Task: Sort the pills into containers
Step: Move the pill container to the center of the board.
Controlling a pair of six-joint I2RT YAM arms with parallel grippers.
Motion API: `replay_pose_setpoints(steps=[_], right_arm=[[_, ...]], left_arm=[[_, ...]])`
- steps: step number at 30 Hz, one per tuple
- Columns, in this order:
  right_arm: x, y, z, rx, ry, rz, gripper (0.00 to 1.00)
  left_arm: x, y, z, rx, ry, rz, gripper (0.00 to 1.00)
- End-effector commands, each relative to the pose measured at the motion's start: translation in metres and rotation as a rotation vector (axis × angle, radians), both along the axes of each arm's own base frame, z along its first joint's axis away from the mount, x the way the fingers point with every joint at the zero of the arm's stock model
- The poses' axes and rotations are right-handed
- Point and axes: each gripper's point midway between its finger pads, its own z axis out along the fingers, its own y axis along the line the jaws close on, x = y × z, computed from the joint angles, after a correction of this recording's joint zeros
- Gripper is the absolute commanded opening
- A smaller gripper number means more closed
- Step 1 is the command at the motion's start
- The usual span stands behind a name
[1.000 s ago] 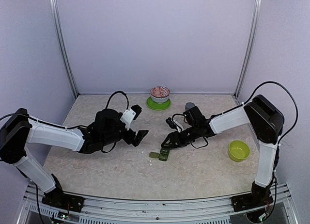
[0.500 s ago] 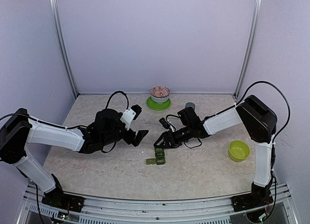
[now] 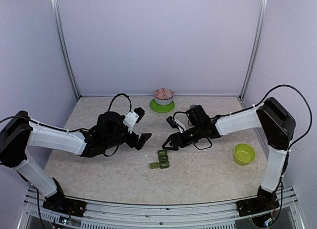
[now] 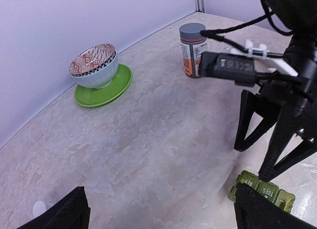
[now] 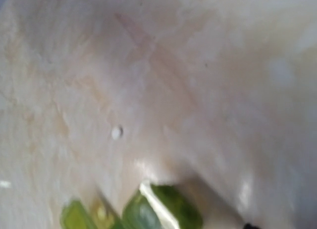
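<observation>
In the overhead view the containers (image 3: pixel 162 159) are seen just below the middle of the frame, lying flat on the marbled table (image 3: pixel 99 169) between the two arms. The right gripper (image 3: pixel 170 146) is moving just above and to the right of them, angled down. Its fingers are spread apart and nothing is pinched between them. In the left wrist view its lower fingertip (image 4: pixel 270 167) is seen right at the strip's edge, but whether contact is made can't be told. The left gripper (image 3: pixel 142 126) is held left of centre, apart from the strip, with its jaws opened wide and nothing in them.

Toward the back wall, a patterned bowl (image 3: pixel 163 95) is sat on a green plate (image 3: pixel 162 108). A grey-capped bottle (image 4: pixel 193 49) is stood upright to the right of it, and a lime-green bowl (image 3: pixel 244 153) is placed over at the right side.

The right wrist view is badly blurred. Green blobs are seen along the bottom edge, and what looks like one tiny white pill (image 5: pixel 117 133) is made out left of centre on the bare table.
</observation>
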Motion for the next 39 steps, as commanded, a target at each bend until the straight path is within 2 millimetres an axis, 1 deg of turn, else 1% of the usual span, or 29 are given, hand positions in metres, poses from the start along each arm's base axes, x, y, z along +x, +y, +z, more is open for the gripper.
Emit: replay_pose_setpoints(steps=[1,4,7,11,17,22,25,29,32,34,36,39], right_arm=[[-0.016,-0.029,0.001,-0.114,-0.134,0.040,0.73],[-0.030,-0.039,-0.003,-0.157,-0.183,0.059,0.75],[-0.044,-0.040,-0.008,-0.220,-0.261,0.074,0.75],[-0.060,-0.037,-0.016,-0.285,-0.344,0.088,0.75],[-0.079,-0.028,-0.028,-0.333,-0.385,0.126,0.75],[-0.077,-0.028,-0.047,-0.427,-0.405,0.121,0.74],[-0.073,-0.026,-0.053,-0.441,-0.411,0.117,0.71],[-0.069,-0.021,-0.056,-0.448,-0.431,0.132,0.62],[-0.066,-0.016,-0.057,-0.457,-0.450,0.159,0.60],[-0.065,-0.013,-0.059,-0.460,-0.463,0.183,0.55],[-0.062,-0.010,-0.060,-0.461,-0.477,0.199,0.54],[-0.052,-0.011,-0.062,-0.493,-0.498,0.192,0.54]], left_arm=[[0.003,0.006,0.013,-0.032,-0.032,0.023,0.99],[0.003,0.007,0.014,-0.032,-0.033,0.026,0.99],[0.004,0.008,0.015,-0.034,-0.037,0.034,0.99],[0.004,0.010,0.016,-0.037,-0.040,0.045,0.99],[0.005,0.010,0.015,-0.035,-0.039,0.048,0.99],[0.006,0.011,0.014,-0.033,-0.039,0.050,0.99],[0.006,0.011,0.014,-0.032,-0.038,0.053,0.99],[0.006,0.011,0.013,-0.029,-0.036,0.050,0.99],[0.007,0.011,0.011,-0.024,-0.032,0.052,0.99],[0.007,0.011,0.011,-0.024,-0.032,0.052,0.99],[0.007,0.011,0.012,-0.026,-0.032,0.050,0.99],[0.007,0.011,0.011,-0.024,-0.032,0.051,0.99]])
